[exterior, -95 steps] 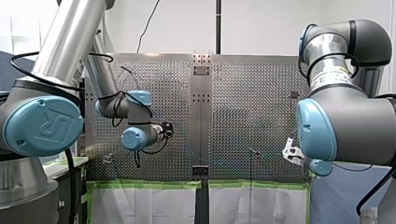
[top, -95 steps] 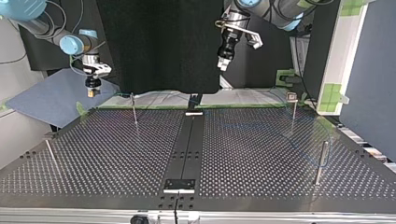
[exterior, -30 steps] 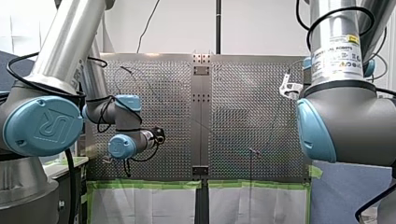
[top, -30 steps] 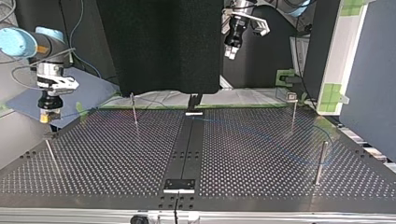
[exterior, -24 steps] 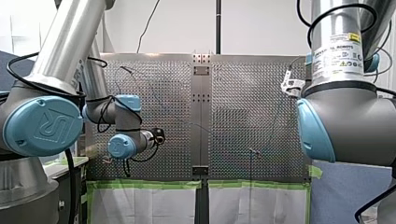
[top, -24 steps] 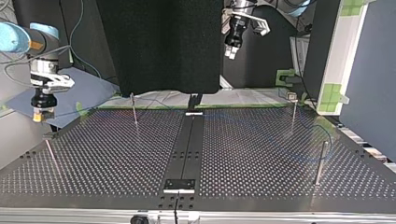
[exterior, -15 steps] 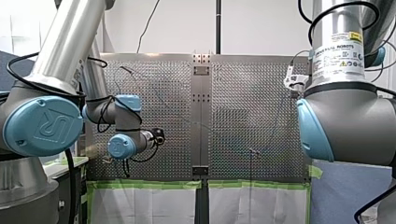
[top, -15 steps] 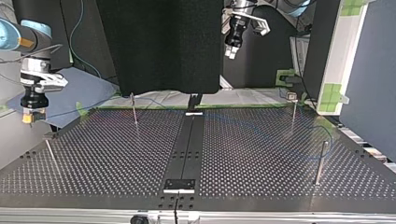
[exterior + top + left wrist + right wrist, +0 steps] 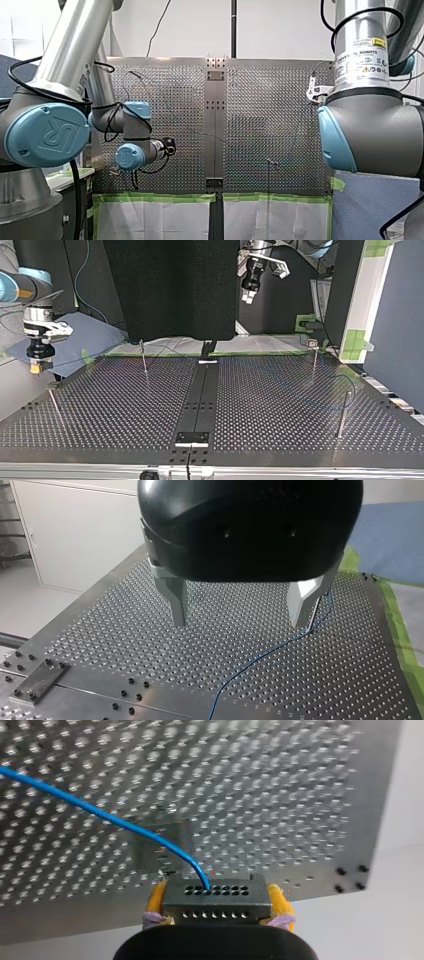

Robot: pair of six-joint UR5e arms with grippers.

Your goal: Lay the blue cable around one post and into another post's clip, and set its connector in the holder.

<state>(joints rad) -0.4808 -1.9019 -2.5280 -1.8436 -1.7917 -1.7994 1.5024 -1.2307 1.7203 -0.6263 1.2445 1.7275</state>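
Table [image 9: 125, 405] perforated, walls [image 9: 200, 25] white; right gripper [image 9: 217, 895] clamps connector [image 9: 216, 902]; left gripper [image 9: 239, 624] spread.

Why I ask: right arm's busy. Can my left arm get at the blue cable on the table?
Probably yes: my left gripper hangs open above the table, the blue cable bare beside one finger.
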